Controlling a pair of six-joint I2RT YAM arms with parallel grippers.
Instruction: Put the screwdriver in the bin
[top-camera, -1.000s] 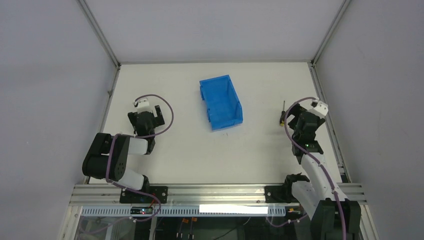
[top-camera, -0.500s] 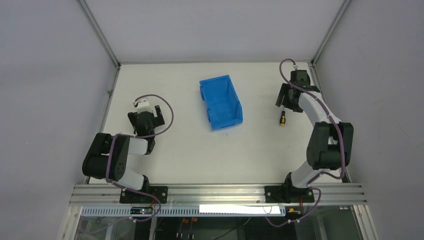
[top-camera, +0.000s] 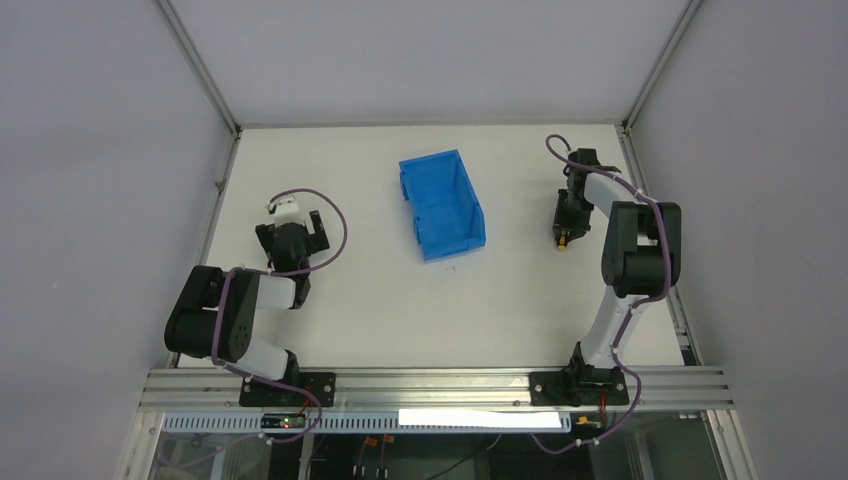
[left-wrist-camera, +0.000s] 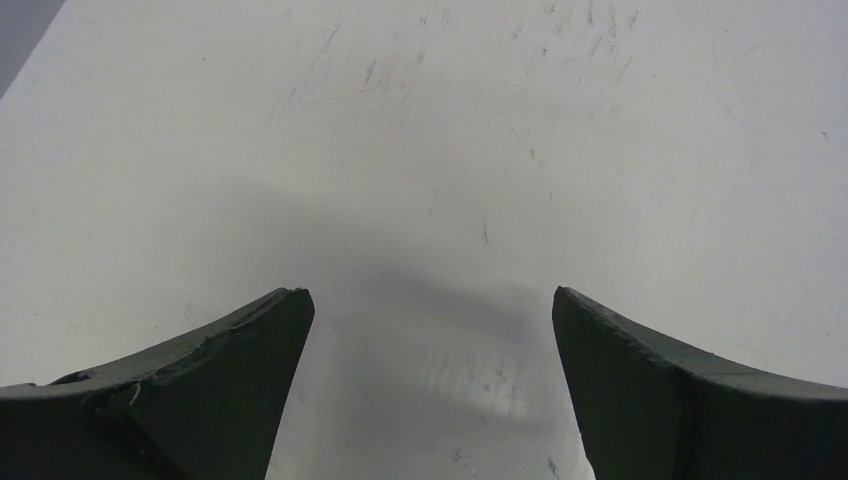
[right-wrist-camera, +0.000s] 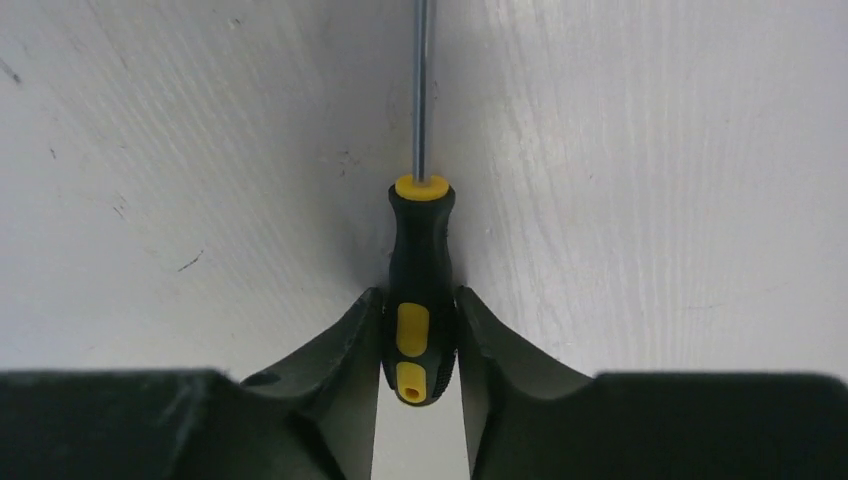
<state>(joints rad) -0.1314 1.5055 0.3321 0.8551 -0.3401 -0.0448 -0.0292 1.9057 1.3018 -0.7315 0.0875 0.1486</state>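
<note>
The right tool (right-wrist-camera: 420, 296) is down on the surface (top-camera: 380, 300) at the right side. Its fingers (right-wrist-camera: 340, 350) press against both flanks of the screwdriver (right-wrist-camera: 420, 230), pinching the butt of the black-and-yellow handle. The screwdriver lies flat with its thin shaft running straight away from the tool.

The hold looks centred but sits very near the end of the handle, so I would make sure the squeeze is firm before any lift. Then it should rise straight up, so the long shaft does not droop or swing.

Across on the left, at about the same depth, the left tool (left-wrist-camera: 430, 293) hangs just over bare surface, spread wide with nothing between its fingers. It is well out of the way.

A little farther in, between the two arms, stands the blue bin (top-camera: 455, 240), well apart from the screwdriver, with its lower end turned toward the arms. Nothing lies between the two. To my eye the only obstacle is the bin's tall near wall, which the shaft must clear on the way over.
</note>
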